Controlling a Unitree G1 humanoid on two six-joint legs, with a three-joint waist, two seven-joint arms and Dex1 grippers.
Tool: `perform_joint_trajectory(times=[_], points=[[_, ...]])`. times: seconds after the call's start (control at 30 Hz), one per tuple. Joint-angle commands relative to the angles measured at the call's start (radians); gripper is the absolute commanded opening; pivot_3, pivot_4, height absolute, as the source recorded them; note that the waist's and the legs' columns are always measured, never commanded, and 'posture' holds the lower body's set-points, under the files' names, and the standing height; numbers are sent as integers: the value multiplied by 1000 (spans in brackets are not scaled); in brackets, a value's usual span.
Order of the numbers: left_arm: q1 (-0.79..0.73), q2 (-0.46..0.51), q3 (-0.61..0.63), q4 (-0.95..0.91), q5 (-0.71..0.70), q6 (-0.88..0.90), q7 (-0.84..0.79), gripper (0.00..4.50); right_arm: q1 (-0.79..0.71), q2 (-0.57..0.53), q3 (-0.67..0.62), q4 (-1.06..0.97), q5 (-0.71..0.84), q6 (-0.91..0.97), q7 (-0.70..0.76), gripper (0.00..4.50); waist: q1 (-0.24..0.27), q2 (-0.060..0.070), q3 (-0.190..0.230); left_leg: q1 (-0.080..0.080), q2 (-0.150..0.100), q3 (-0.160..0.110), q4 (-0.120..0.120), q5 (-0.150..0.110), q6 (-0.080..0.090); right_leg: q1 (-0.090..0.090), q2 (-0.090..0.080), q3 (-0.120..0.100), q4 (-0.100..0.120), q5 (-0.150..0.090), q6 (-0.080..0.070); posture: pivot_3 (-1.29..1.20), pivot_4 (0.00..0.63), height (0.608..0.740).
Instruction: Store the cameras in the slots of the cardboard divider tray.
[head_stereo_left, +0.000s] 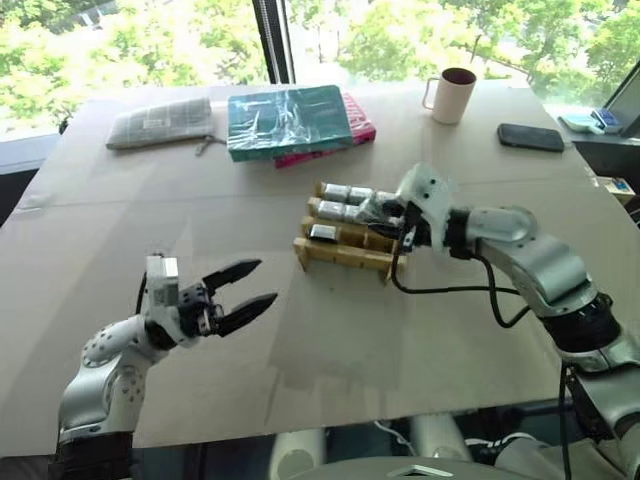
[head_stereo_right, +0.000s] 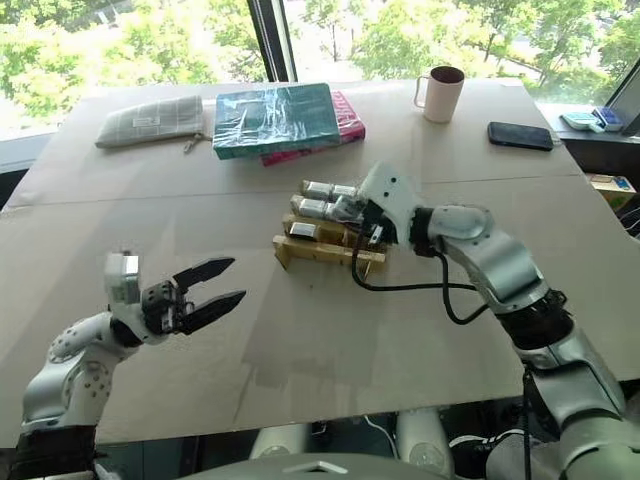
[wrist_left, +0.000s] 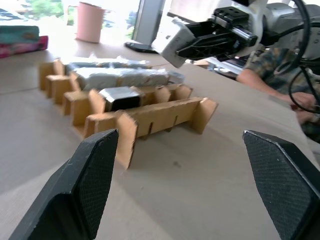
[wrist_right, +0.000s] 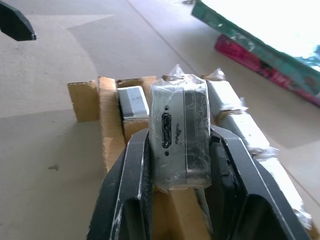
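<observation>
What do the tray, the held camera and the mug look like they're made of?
Tray: tan corrugated cardboard, matte, with raw cut edges and slotted dividers. Camera in the right gripper: silver-grey shell, metal or plastic, hard to say; crinkled glossy clear film wraps it. Mug: smooth pale pink with a dark inside, likely ceramic, possibly plastic.

Right tool (head_stereo_left: 392, 222) over cardboard divider tray (head_stereo_left: 340, 256) — left tool (head_stereo_left: 256, 290) apart, fingers spread.

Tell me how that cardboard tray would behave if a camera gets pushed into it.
The cardboard tray looks thin and light, so it would probably slide on the smooth table. Its slot walls seem bendable and may flex. The cameras already stored probably weigh it down somewhat.
</observation>
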Motion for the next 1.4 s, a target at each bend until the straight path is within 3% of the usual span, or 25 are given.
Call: perform_joint_trajectory(times=[0.03,0.5,1.1,1.13,1.3,1.33,1.4], points=[[42,-11,45,-91,-31,-17,40,4187,-28,23,-15,30,-25,-28,37,865,2,0,0,0,0,0,0,0,0,0,0,0,0,0,0,0,150,740],[140,-42,56,-191,-50,-31,89,4187,-56,164,-24,145,-104,-75,60,865,-8,0,0,3,1,2,0,0,0,0,0,1,2,0,-1,0,150,740],[128,-19,51,-175,-36,-62,53,4187,-83,104,71,301,-264,-230,302,865,-6,1,0,3,1,3,0,-1,-1,-1,0,1,1,0,-1,0,150,740],[128,-12,47,-173,-35,-60,44,4187,-92,108,72,313,-265,-229,315,1877,-7,1,0,3,1,3,0,-1,-2,-1,0,1,1,0,-1,0,150,740],[123,-5,31,-192,-46,-48,38,4187,-116,152,5,310,-258,-214,257,4107,-10,1,0,3,1,3,-1,-1,-2,-1,0,1,1,0,-1,0,150,740],[119,-6,29,-198,-50,-43,42,4187,-115,150,-24,263,-242,-190,243,4461,-11,1,0,3,1,3,-1,-1,-2,-1,0,2,2,0,-1,0,150,740],[109,-4,21,-211,-64,-22,49,4187,-107,140,-85,151,-207,-144,214,4461,-8,1,1,2,1,4,-1,-1,-2,-3,0,2,3,0,-1,0,150,740]])
